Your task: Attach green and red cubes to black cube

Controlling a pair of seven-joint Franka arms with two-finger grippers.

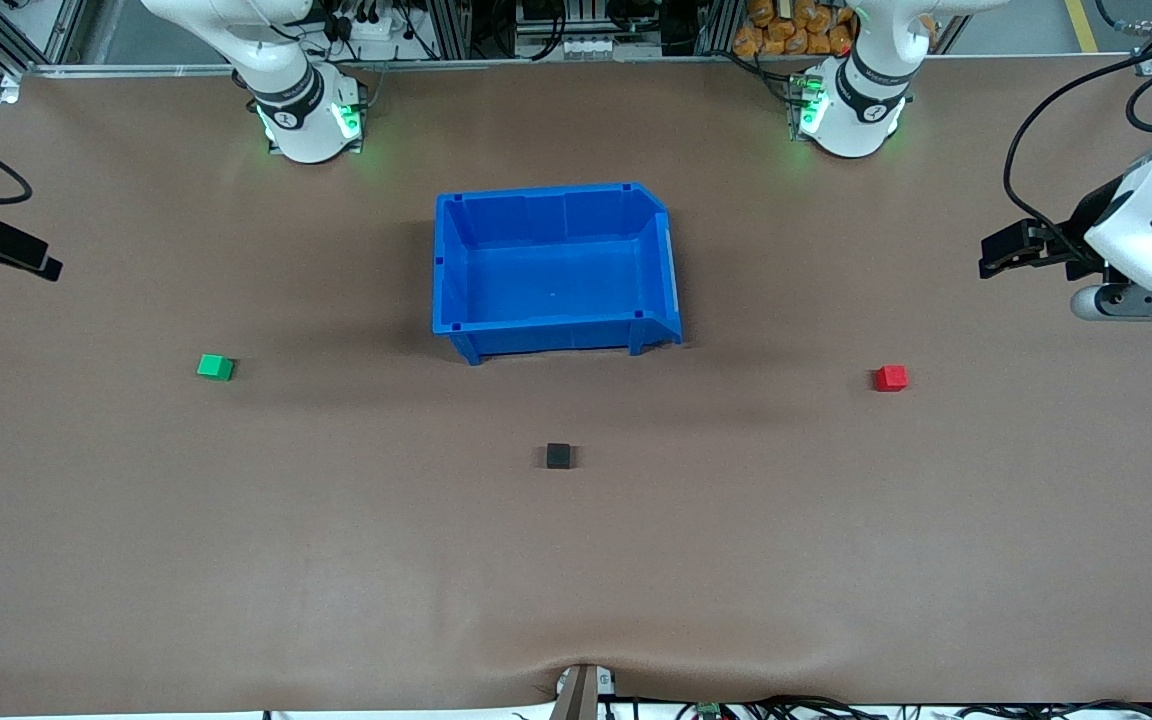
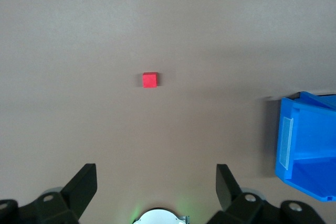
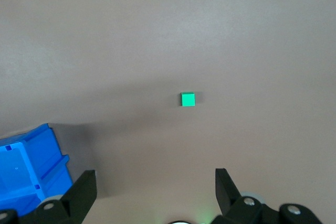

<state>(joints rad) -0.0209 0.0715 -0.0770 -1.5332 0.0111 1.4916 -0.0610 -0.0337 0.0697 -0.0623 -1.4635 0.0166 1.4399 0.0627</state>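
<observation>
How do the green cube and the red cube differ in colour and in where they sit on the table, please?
The green cube is bright green; the red cube is bright red. The green cube lies toward the right arm's end of the table, the red cube toward the left arm's end. Both look equal in size, rest on the table untouched, and lie farther from the front camera than the black cube.

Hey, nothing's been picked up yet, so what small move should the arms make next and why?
Probably lower the open left gripper toward the small bright red cube, which lies alone toward that arm's end of the table. The open right gripper could likewise descend on the small bright green cube. Both sit apart from the small matte black cube, and neither is held.
</observation>
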